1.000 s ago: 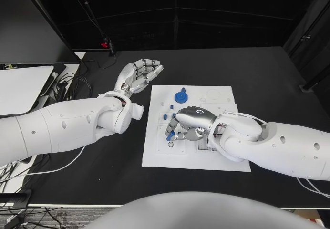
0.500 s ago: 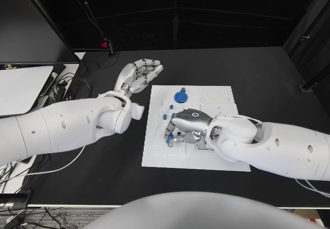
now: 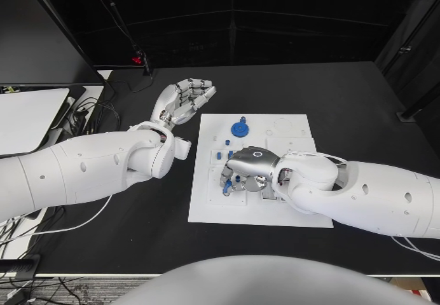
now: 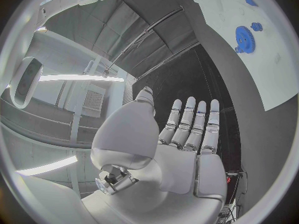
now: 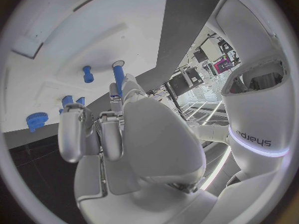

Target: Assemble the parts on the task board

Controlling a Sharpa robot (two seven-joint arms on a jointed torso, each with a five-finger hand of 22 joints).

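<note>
Right hand [image 3: 246,170] down on the near-left part of the white task board [image 3: 302,217], covering most of what sits under it; fingers closed round a blue pin [image 5: 117,77], tip at a round hole [image 5: 118,62] in the board, seating impossible to make out. Further up the board: small blue peg [image 5: 87,73] just beside, more small blue pieces [image 3: 220,154] too small to identify, blue gear [image 3: 240,129] near the far edge; no readable markings on board. Left hand [image 3: 186,97] beyond the board's far-left corner, above the black table [image 3: 348,95], fingers apart, holding nothing.
</note>
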